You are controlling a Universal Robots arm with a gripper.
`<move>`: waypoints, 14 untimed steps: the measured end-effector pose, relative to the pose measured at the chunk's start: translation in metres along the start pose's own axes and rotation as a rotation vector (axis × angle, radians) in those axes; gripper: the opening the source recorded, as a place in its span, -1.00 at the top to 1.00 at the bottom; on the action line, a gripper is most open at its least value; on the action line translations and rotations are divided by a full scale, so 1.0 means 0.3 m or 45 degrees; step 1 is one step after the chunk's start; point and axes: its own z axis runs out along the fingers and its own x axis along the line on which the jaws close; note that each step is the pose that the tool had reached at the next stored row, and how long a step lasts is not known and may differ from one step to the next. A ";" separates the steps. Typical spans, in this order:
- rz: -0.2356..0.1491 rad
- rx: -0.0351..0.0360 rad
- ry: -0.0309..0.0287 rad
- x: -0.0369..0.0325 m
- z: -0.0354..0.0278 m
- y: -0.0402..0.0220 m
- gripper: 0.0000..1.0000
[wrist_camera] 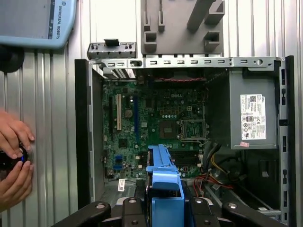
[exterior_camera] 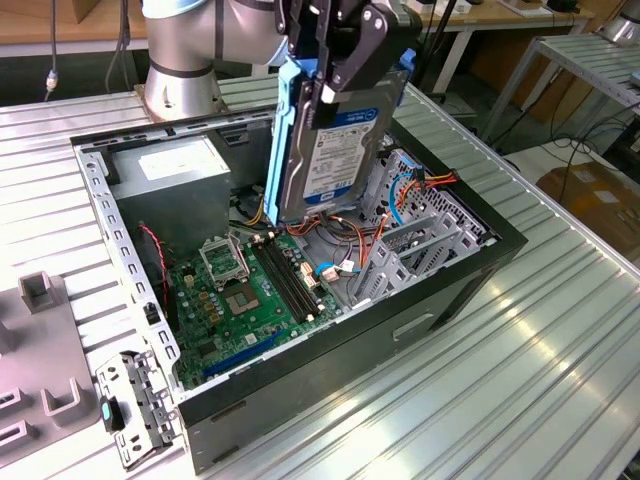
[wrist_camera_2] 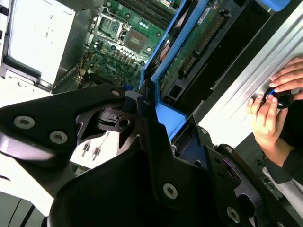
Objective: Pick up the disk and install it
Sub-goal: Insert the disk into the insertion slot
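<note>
A: Disk [exterior_camera: 335, 150], what mat'l?
B: Metal body, dull silver-black; white paper label [exterior_camera: 345, 135], slight gloss; blue plastic rails [exterior_camera: 281, 130], smooth.
A: Gripper [exterior_camera: 335, 88]?
B: Matt black; shiny metal screws [wrist_camera_2: 170, 190].
A: Table [exterior_camera: 540, 340], case [exterior_camera: 97, 195]?
B: Table ribbed metal, satin sheen; case bare grey sheet metal, perforated; board [exterior_camera: 235, 300] glossy green; grey metal box [exterior_camera: 165, 185] w/ white paper sticker.

The robot arm [exterior_camera: 185, 45] rises from its base, its black gripper [exterior_camera: 338, 80] pointing down, jaws closed on the top edge of the upright disk [exterior_camera: 335, 150].
</note>
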 end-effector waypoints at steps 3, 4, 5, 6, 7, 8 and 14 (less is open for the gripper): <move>0.000 0.0001 0.0034 0.005 0.001 -0.034 0.26; 0.000 0.0003 0.0049 0.006 0.002 -0.047 0.26; 0.000 0.0003 0.0061 0.007 0.002 -0.055 0.26; 0.000 0.0003 0.0094 0.009 0.003 -0.074 0.26; 0.000 0.0003 0.0097 0.009 0.003 -0.078 0.26; 0.000 0.0004 0.0097 0.009 0.003 -0.078 0.26; 0.000 0.0004 0.0097 0.009 0.003 -0.078 0.26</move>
